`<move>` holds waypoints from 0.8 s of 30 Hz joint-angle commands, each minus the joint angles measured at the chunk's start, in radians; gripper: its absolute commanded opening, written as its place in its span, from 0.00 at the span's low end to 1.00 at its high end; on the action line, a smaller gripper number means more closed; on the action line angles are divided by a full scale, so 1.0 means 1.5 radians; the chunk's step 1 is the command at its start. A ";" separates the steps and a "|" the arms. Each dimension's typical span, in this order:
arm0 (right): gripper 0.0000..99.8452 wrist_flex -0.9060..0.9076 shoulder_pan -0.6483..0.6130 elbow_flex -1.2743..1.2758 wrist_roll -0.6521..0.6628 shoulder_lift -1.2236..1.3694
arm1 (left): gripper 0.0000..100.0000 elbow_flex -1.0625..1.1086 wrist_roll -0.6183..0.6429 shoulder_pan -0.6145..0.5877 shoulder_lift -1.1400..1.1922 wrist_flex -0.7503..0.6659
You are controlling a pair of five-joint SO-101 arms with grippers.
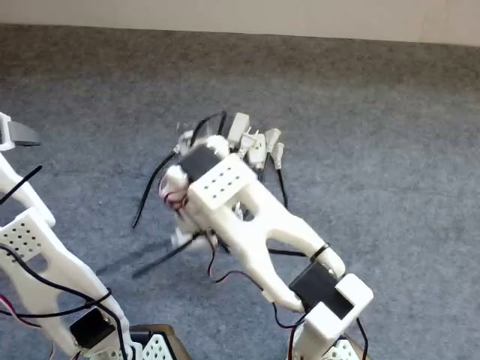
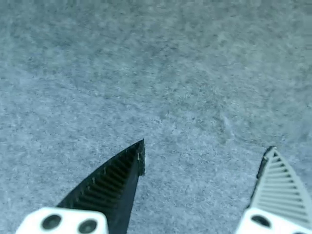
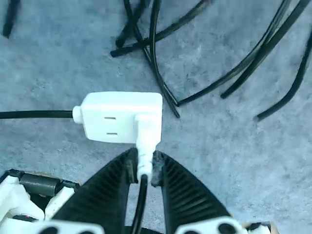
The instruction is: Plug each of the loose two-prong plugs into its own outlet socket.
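Note:
In the right wrist view a white outlet block [image 3: 114, 119] hangs above the grey carpet with one pair of slots bare. My right gripper [image 3: 144, 163] is shut on a white two-prong plug [image 3: 145, 139], whose head sits against the block beside those slots; its prongs are hidden. In the high view the right arm [image 1: 247, 217] bends down over this spot, and several white plugs [image 1: 255, 142] on black cords lie just beyond it. My left gripper [image 2: 205, 146] hangs open over bare carpet, far to the left of the plugs.
Black cords [image 3: 161, 58] cross one another on the carpet past the outlet block. More black cords [image 1: 154, 184] trail left from under the right arm. The left arm [image 1: 37, 247] stands at the left edge of the high view.

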 commanded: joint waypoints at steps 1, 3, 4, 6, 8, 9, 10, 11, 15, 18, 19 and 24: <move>0.03 0.030 0.021 -0.053 0.043 -0.066 | 0.37 -0.023 -0.004 0.016 -0.070 0.007; 0.08 0.031 0.019 -0.038 0.043 -0.075 | 0.37 -0.023 -0.004 0.015 -0.073 0.007; 0.12 0.030 0.019 -0.021 0.043 -0.076 | 0.37 -0.023 -0.004 0.014 -0.073 0.007; 0.18 0.029 0.019 0.012 0.044 -0.075 | 0.37 -0.022 -0.004 0.014 -0.072 0.007; 0.21 0.028 0.021 0.038 0.045 -0.075 | 0.37 0.003 -0.004 0.014 -0.074 0.007; 0.22 0.028 0.022 0.049 0.048 -0.075 | 0.37 0.018 -0.005 0.015 -0.076 0.007; 0.22 0.028 0.022 0.058 0.048 -0.075 | 0.37 0.029 -0.005 0.017 -0.076 0.007; 0.22 0.028 0.022 0.062 0.048 -0.075 | 0.37 0.038 -0.005 0.019 -0.076 0.007; 0.22 0.030 0.028 0.038 0.073 -0.093 | 0.37 0.053 -0.005 0.029 -0.077 0.007; 0.22 0.030 0.065 0.022 0.238 -0.136 | 0.37 0.053 -0.004 0.042 -0.082 0.013; 0.22 0.031 0.088 0.023 0.305 -0.156 | 0.37 0.060 -0.004 0.044 -0.092 0.014; 0.22 0.030 0.267 0.024 0.390 -0.288 | 0.37 0.253 -0.054 0.097 -0.232 0.013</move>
